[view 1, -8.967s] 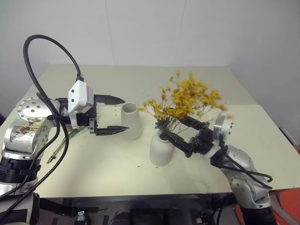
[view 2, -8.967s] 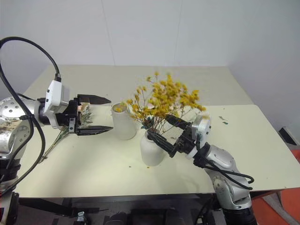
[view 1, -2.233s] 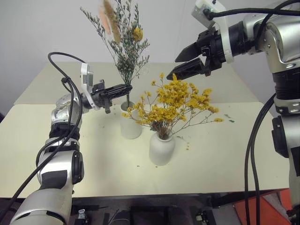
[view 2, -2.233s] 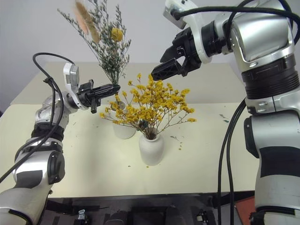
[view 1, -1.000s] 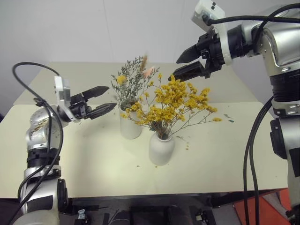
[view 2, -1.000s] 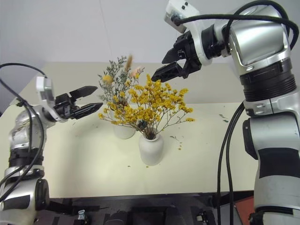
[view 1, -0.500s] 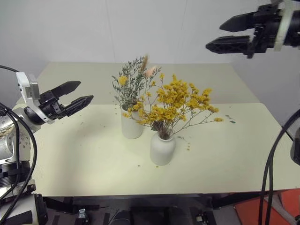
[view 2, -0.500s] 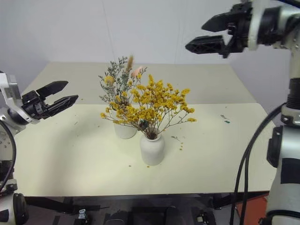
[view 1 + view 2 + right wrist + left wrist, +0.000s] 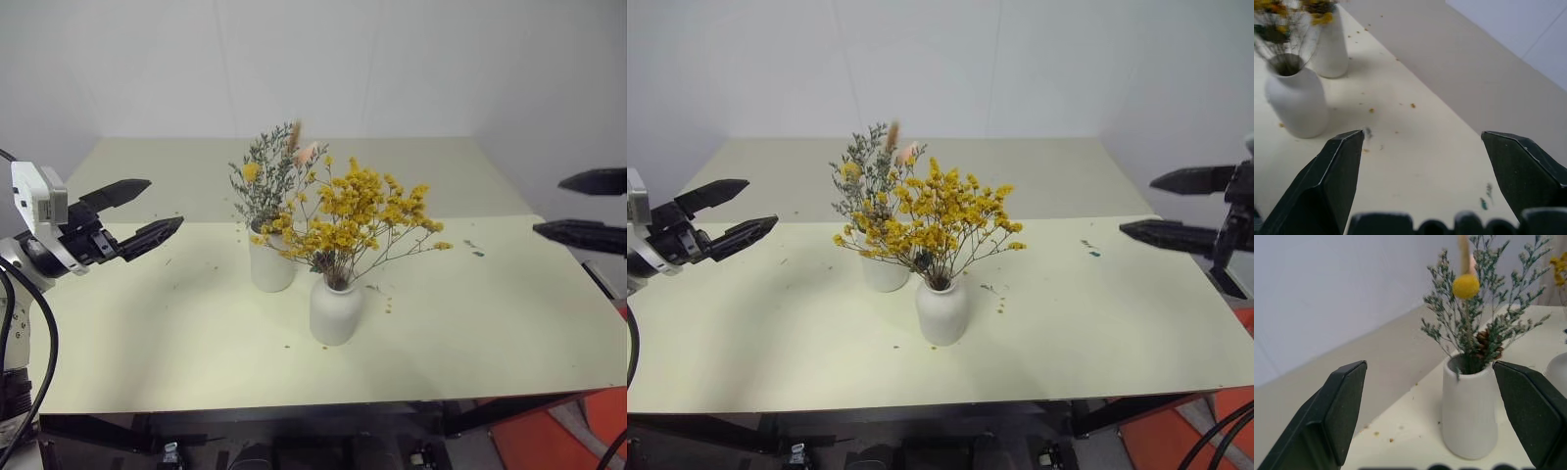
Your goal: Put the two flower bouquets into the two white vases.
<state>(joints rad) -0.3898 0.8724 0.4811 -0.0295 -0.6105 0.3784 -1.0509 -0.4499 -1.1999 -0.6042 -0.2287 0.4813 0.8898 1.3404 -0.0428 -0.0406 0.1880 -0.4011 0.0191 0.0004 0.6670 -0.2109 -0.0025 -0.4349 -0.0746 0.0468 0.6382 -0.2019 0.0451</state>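
Observation:
The yellow-orange bouquet (image 9: 358, 215) stands in the squat white vase (image 9: 335, 309) near the middle of the table. Just behind it to the left, the grey-green sprig bunch (image 9: 267, 181) with a pink bloom stands in the taller white vase (image 9: 271, 263). My left gripper (image 9: 140, 214) hovers open and empty over the table's left side, well away from the vases. Far to the right, beyond the table's edge, my right gripper (image 9: 1161, 207) is open and empty too. The left wrist view looks at the tall vase (image 9: 1469, 412); the right wrist view looks at the squat vase (image 9: 1296, 103).
The cream table (image 9: 470, 313) carries small petal crumbs (image 9: 389, 306) around the vases and a tiny green scrap (image 9: 477, 253) toward the right. A white wall rises behind the table.
My right gripper has swung up and far out to the right, off the table's side. The left gripper has drawn back a little leftward. Both bouquets stay in their vases.

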